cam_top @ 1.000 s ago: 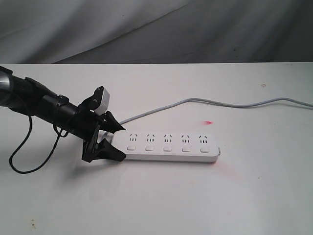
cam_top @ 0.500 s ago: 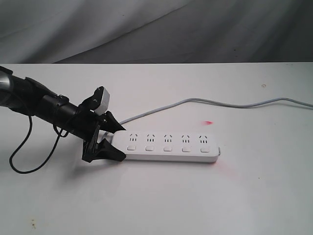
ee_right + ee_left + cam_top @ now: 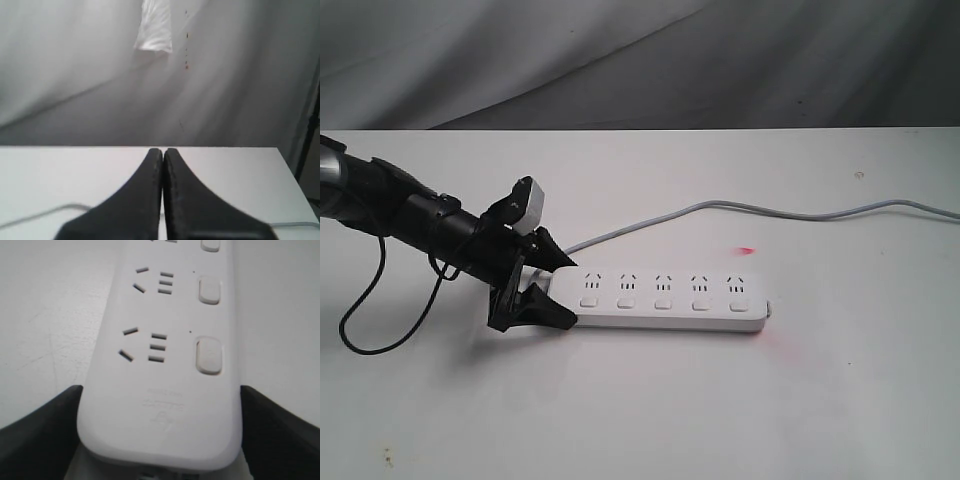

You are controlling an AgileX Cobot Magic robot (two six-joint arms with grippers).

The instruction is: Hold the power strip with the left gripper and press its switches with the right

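A white table (image 3: 770,400) stands before a grey cloth backdrop (image 3: 720,60). The strip (image 3: 665,305) lies flat near the table centre, sockets up, and its grey cord (image 3: 770,208) runs off toward the right edge of the exterior view. A small red light spot (image 3: 747,249) shows on the table just behind the strip's right end.

Left gripper (image 3: 570,293): closed across the strip's left end. In the left wrist view one finger (image 3: 40,435) sits against each long side of the strip, apparently in contact. The hold step is judged to be in place.

Right gripper (image 3: 163,152): absent from the exterior view. Its wrist view shows the jaws pressed together with nothing between them, above the table and facing the backdrop. The strip is not in that view.

Step in hand: bring the right gripper to the strip. None of the five switches (image 3: 662,302) is touched.

Next move, as judged:
- Bring the right arm over the switch row on the strip's near side.
- Keep the jaws together so the tip acts as one pressing point.
- Descend onto a switch, not the socket holes beside it.
- Keep the left grip firm so the strip does not slide or tip under the press.
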